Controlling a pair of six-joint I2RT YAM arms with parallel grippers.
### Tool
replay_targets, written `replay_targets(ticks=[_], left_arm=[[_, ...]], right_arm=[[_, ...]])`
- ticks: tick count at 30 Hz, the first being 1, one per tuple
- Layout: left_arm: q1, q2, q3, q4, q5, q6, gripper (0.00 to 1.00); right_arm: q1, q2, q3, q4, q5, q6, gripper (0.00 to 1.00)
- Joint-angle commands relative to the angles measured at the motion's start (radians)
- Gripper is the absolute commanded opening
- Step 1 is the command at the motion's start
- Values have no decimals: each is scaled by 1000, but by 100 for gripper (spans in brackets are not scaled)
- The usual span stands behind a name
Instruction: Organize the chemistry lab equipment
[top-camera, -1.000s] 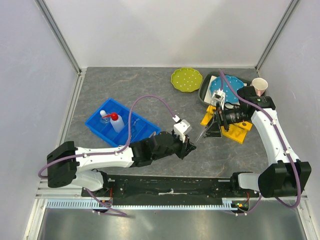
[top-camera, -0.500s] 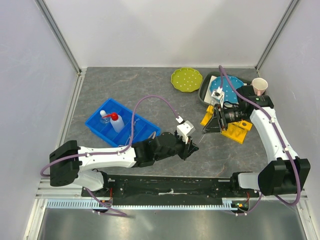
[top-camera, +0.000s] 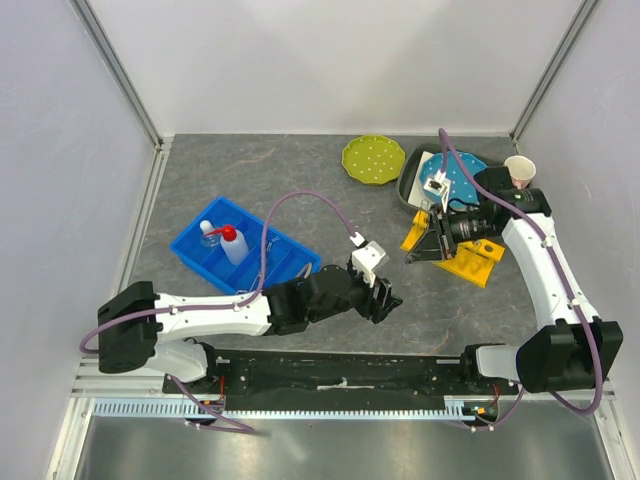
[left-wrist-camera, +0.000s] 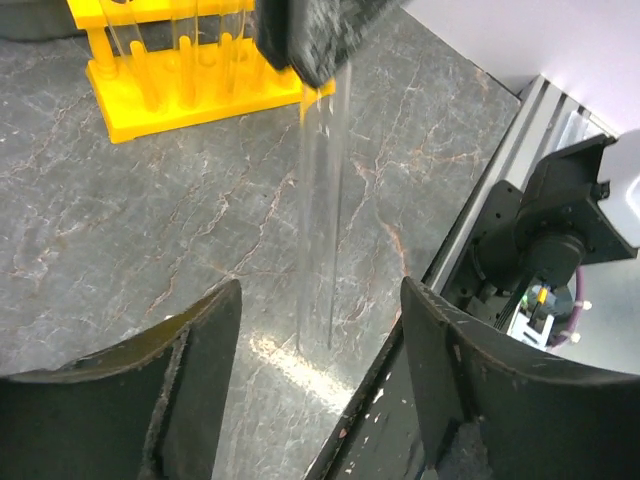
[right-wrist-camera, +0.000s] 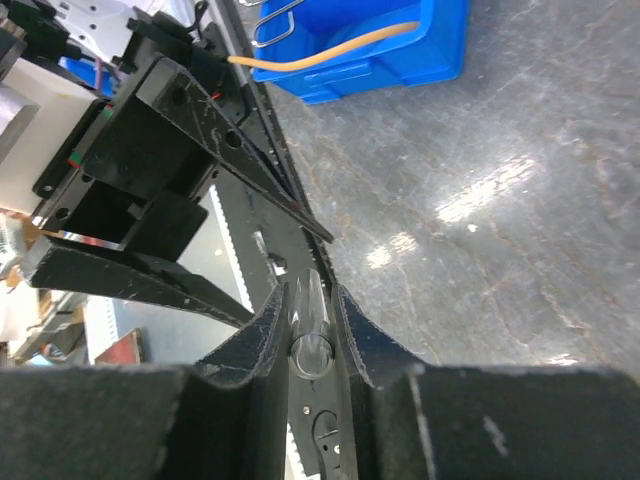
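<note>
The right pincer (right-wrist-camera: 310, 346) clamps a thin clear glass tube (right-wrist-camera: 312, 300) between its two dark fingers, the tube's round open end facing the camera. Beyond it, the left pincer (right-wrist-camera: 293, 281) has its black fingers spread apart. On the grey marbled worktop (right-wrist-camera: 520, 200), a blue tray (right-wrist-camera: 410, 55) holds a tan rubber tube (right-wrist-camera: 330, 45), with metal wire tongs (right-wrist-camera: 272, 20) at its left end.

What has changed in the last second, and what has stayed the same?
The right gripper, shut on a glass tube, drew it slightly back toward the yellow rack; the open left gripper edged right. The blue tray, green plate and cup stayed put.
</note>
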Motion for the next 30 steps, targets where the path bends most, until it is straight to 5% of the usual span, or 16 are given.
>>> replay_targets(ticks=[1, 7, 14, 18, 30], left_arm=[[-1, -83, -29, 50, -1, 43, 75], [37, -256, -29, -193, 14, 152, 86], [242, -471, 26, -601, -7, 293, 91], [255, -560, -28, -684, -122, 346, 97], [255, -599, -54, -746, -145, 337, 97]], right_arm=[[-32, -47, 81, 49, 75, 15, 15], [-142, -100, 103, 79, 260, 20, 15], [-249, -136, 94, 97, 494, -49, 15], [-306, -151, 68, 125, 584, -78, 16], [-400, -146, 20, 250, 698, -100, 17]])
